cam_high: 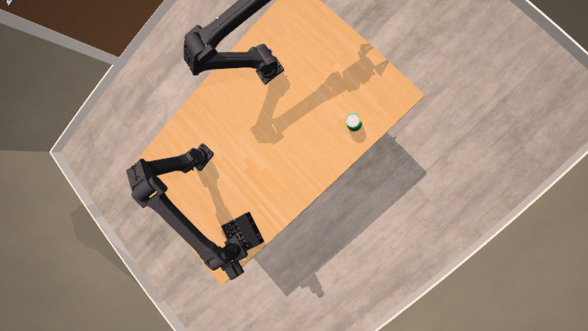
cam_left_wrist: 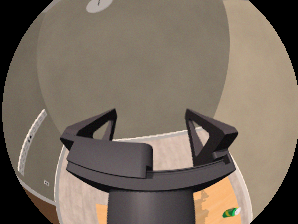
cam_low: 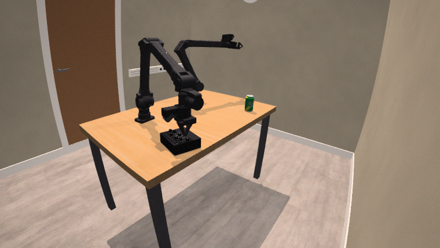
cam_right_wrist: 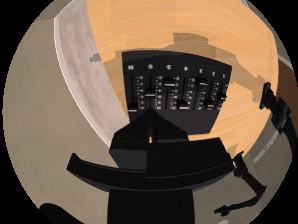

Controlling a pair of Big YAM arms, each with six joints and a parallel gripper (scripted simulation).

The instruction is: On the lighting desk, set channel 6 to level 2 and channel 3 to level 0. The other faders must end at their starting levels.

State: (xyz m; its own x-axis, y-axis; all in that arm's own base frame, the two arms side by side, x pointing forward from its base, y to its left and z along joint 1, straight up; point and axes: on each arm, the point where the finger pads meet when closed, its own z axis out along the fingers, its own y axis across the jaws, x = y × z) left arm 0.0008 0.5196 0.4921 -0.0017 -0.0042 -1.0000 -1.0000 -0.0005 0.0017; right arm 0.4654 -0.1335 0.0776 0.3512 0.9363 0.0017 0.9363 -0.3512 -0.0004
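The black lighting desk (cam_low: 180,142) sits near the table's front edge; it also shows from above in the top view (cam_high: 242,230). Its row of faders (cam_right_wrist: 176,92) shows in the right wrist view. My right gripper (cam_right_wrist: 150,112) is shut, its fingertips together and pointing down at the near left part of the fader row; whether they touch a fader cap I cannot tell. In the exterior view the right gripper (cam_low: 184,132) stands right over the desk top. My left gripper (cam_left_wrist: 154,132) (cam_low: 237,46) is open and empty, held high in the air far from the desk.
A green can (cam_low: 249,102) stands near the table's far right corner, also seen from above (cam_high: 353,121) and in the left wrist view (cam_left_wrist: 229,213). The desk lies close to the table edge. The table's shadow (cam_low: 203,209) lies on the floor beneath.
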